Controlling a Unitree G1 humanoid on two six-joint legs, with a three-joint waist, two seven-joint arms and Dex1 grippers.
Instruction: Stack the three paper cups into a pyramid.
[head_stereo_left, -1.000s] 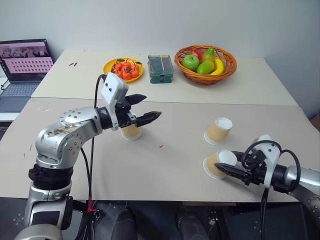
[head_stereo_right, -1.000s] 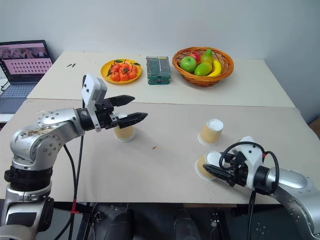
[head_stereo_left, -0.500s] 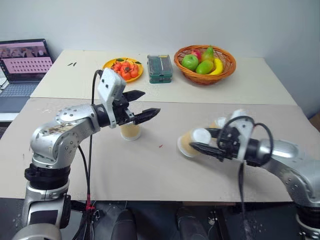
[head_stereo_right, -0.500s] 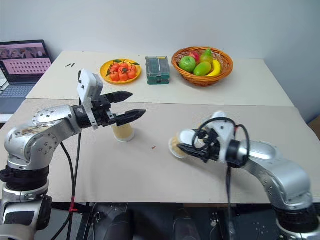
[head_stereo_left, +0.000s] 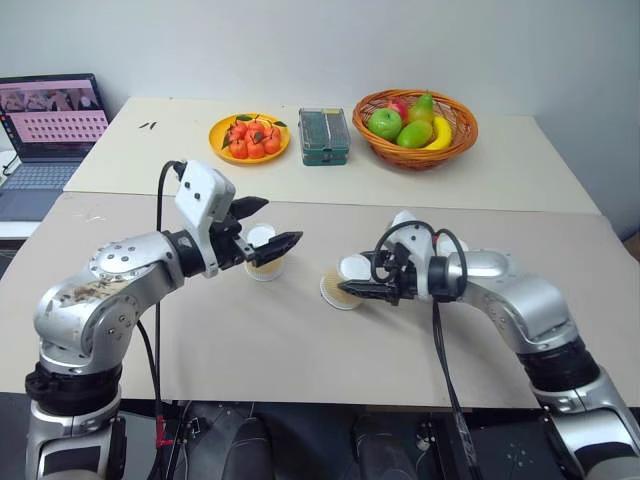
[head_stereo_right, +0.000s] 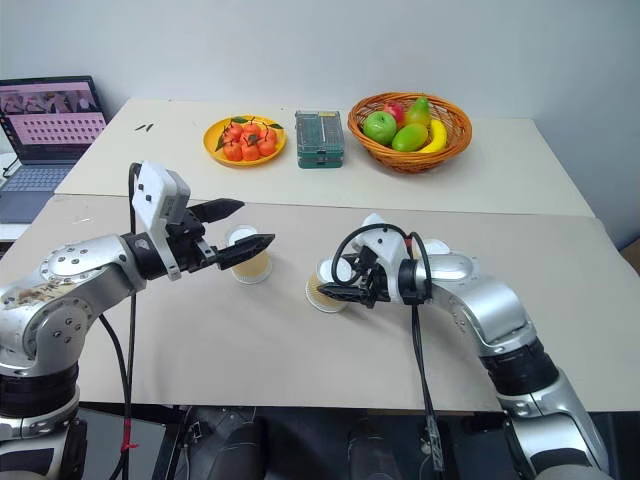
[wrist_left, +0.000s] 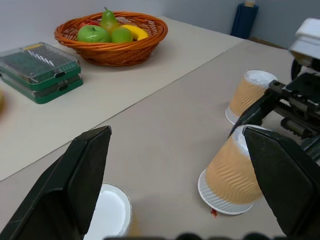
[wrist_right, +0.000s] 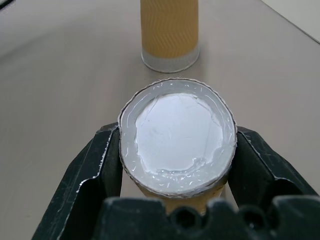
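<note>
Three tan paper cups with white rims are in view. One cup (head_stereo_left: 264, 264) stands upside down on the table (head_stereo_left: 300, 340), just beneath my left gripper (head_stereo_left: 280, 222), which hovers open with nothing in it. My right gripper (head_stereo_left: 358, 283) is shut on a second cup (wrist_left: 229, 179), gripping near its white base (wrist_right: 177, 135). That cup is tilted, wide rim down at the table surface, a short way right of the first. The third cup (wrist_left: 247, 94) stands upside down farther right, mostly hidden behind my right arm in the eye views.
At the back of the table stand a wicker fruit basket (head_stereo_left: 415, 128), a green box with a clear lid (head_stereo_left: 324, 136) and a yellow plate of small red fruit (head_stereo_left: 248, 138). An open laptop (head_stereo_left: 45, 125) sits at the far left.
My right gripper has carried its cup from the front right of the table leftward to the middle, near the first cup. The left gripper has drawn back slightly and stays open.
</note>
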